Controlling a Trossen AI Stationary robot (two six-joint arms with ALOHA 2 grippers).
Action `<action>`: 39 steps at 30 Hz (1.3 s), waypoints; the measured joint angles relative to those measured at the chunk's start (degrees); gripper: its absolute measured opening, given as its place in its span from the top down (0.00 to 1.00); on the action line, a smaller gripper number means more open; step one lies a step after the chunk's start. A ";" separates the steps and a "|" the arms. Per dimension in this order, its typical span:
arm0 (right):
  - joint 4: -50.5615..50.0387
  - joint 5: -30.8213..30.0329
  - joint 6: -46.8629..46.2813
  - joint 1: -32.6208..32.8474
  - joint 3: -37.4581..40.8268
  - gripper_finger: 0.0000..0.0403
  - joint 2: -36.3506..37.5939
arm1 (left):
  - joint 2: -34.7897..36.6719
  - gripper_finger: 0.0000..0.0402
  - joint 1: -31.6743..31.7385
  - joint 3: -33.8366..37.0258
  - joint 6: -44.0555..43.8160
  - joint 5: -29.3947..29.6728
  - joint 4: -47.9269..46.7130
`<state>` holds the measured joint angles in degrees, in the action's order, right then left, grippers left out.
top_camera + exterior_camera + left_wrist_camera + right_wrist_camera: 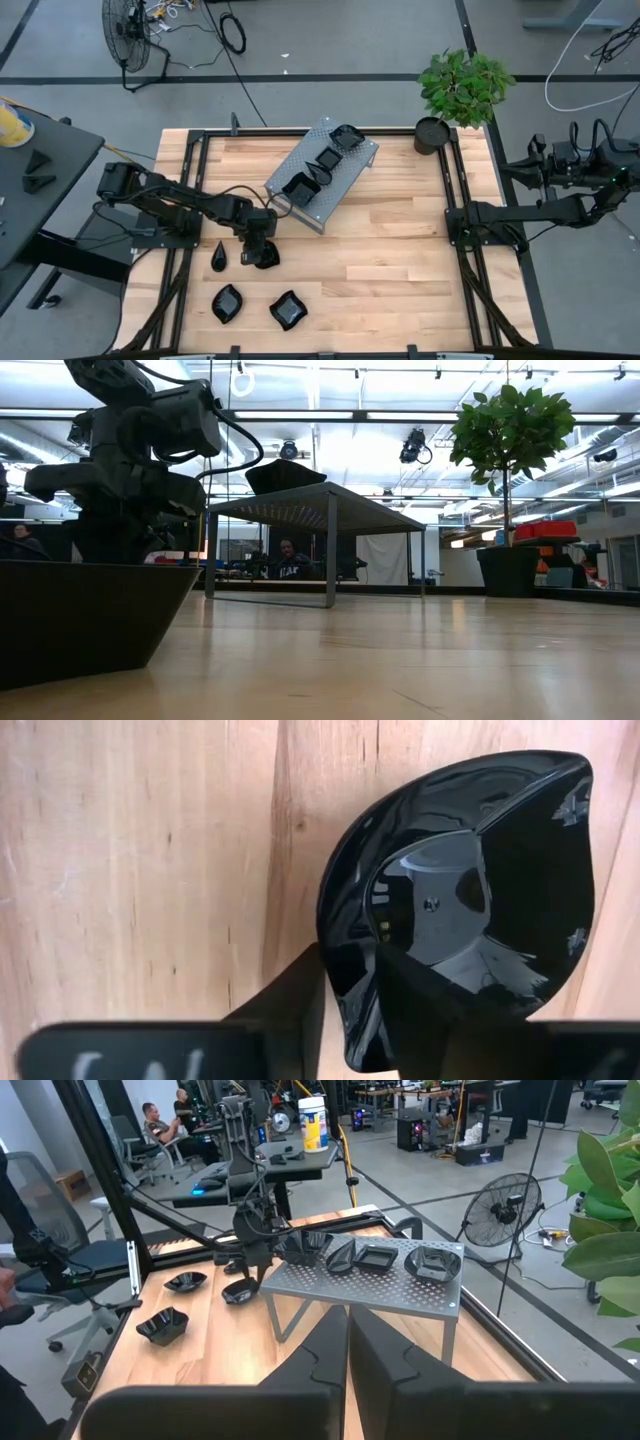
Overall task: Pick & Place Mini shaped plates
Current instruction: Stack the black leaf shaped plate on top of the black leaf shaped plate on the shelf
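A glossy black leaf-shaped mini plate (480, 890) rests on its base on the wooden table (400, 260), left of the middle. My left gripper (262, 243) stands over it, pointing steeply down, closing on its rim. Three more mini shaped plates lie near the front left: a teardrop one (219, 257), a wavy one (227, 303) and a squarish one (288, 310). Four others (327, 160) sit on top of the grey perforated metal rack (350, 175). My right gripper (347, 1360) is shut on nothing, held high at the table's right side. My left gripper is about to grip the leaf-shaped plate by its rim (345, 990), at the side nearest the arm. One finger (430, 1000) is inside the dish and the other finger (285, 1005) is outside its wall. The fingers come steeply from above. The plate sits flat on the table.
The rack stands slantwise at the far middle, just beyond my left gripper. A potted plant (462, 85) in a round black pot (431, 135) stands at the far right. A plate (80, 610) fills the low view's near left. People sit beyond the table (155, 1125).
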<state>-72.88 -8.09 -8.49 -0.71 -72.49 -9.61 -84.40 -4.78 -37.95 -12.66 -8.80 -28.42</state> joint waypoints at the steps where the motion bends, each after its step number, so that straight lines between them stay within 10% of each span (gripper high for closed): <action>1: 0.00 0.00 0.02 0.00 0.00 0.95 0.00 | 0.00 0.78 0.02 0.00 -0.06 0.00 0.00; 15: 0.00 0.02 0.00 0.00 0.00 0.95 0.00 | 0.02 0.95 0.07 0.00 -0.27 -2.25 0.07; 39: 0.00 0.02 0.00 0.00 0.00 0.95 0.02 | 3.40 0.97 1.97 -4.36 -1.54 -4.15 -4.96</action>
<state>-72.88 -8.08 -8.49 -0.71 -72.49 -9.59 -81.00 -2.80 -42.31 -14.20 -12.96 -33.39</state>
